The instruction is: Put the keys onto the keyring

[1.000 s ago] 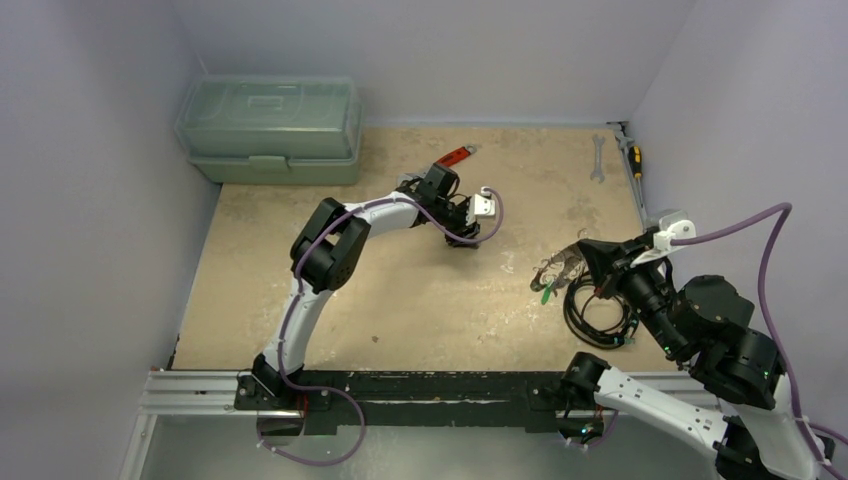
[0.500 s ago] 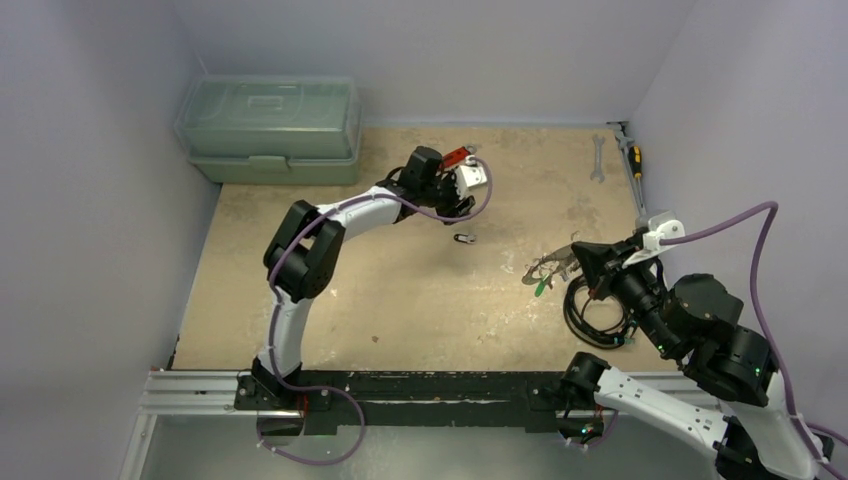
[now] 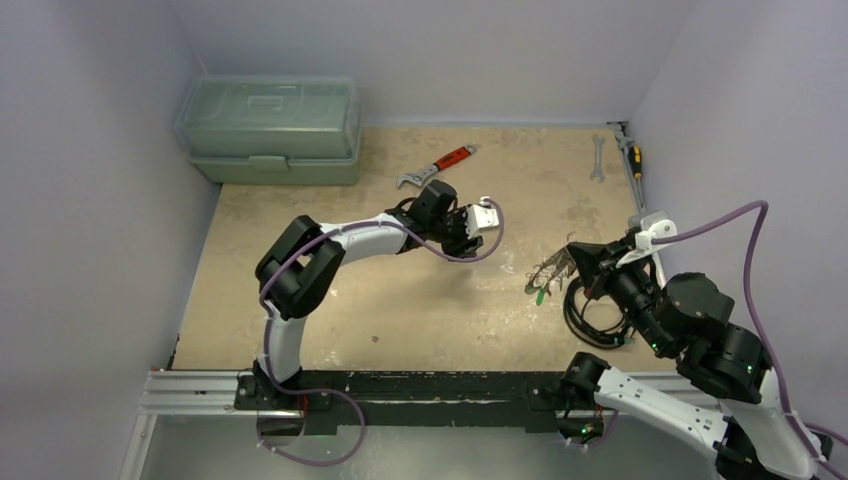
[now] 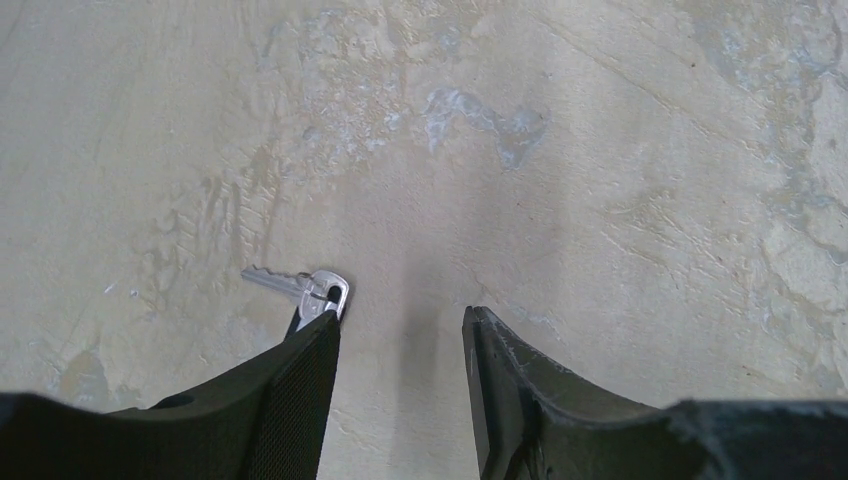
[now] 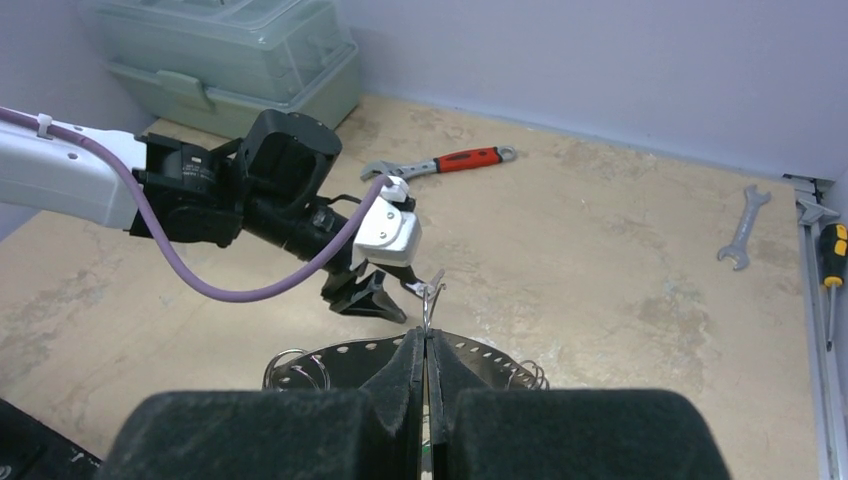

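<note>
The right gripper (image 5: 427, 345) pinches the keyring (image 5: 340, 351) tight, some keys (image 3: 545, 283) hang on it, and one key (image 4: 300, 287) lies loose beside the half-open, empty left gripper (image 4: 400, 318)

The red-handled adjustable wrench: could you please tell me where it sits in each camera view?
Top external: the red-handled adjustable metal wrench lies upper centre, right of the green plastic toolbox.
Left wrist: not in it.
Right wrist: upper centre.
Shared landmark: the left gripper, nearer than the wrench; its jaws frame the left wrist view.
</note>
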Robot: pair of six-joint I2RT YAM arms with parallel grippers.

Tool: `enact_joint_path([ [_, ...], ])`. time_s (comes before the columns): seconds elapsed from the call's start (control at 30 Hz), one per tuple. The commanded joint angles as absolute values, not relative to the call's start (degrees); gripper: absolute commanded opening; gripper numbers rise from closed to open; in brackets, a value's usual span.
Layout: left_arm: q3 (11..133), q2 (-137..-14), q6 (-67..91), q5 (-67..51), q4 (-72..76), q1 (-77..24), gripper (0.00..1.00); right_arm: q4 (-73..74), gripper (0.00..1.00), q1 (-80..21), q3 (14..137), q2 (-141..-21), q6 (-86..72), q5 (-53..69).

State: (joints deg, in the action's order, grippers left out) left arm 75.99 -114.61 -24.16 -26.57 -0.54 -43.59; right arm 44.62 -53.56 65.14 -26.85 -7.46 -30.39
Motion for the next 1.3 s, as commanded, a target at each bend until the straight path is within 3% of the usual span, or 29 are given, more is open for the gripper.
enact_joint_path([
  [0.0, 77.88, -115.82, -23.43, -24.81, 3.16, -43.55, 0.48, 40.04, 0.00, -53.52, 64.72, -26.54, -7.29, -30.10],
  [0.33, 78.04, -116.88, -4.07, -12.33, 8.60, -44.71, 0.39, 40.47, 0.00, -53.53, 64.42, -26.11, -7.77, -30.74],
  [0.47, 77.28, -115.80, 5.18, -4.00, 8.67, -47.11, 0.41, 40.72, 0.00, -53.53, 64.31, -26.60, -7.82, -32.00],
  [0.63, 82.82, -117.72, 16.31, 4.79, 1.12, -49.02, 0.37, 41.79, 0.00, -53.52, 64.95, -27.45, -8.17, -32.78],
  [1.0, 89.11, -121.63, 21.83, 17.83, -8.74, -51.20, 0.31, 42.36, 0.00, -53.53, 65.65, -27.16, -8.24, -32.12],
  [1.27, 89.28, -123.49, 21.30, 15.79, -8.05, -51.17, 0.22, 42.54, 0.00, -53.53, 65.74, -27.50, -8.53, -31.64],
])
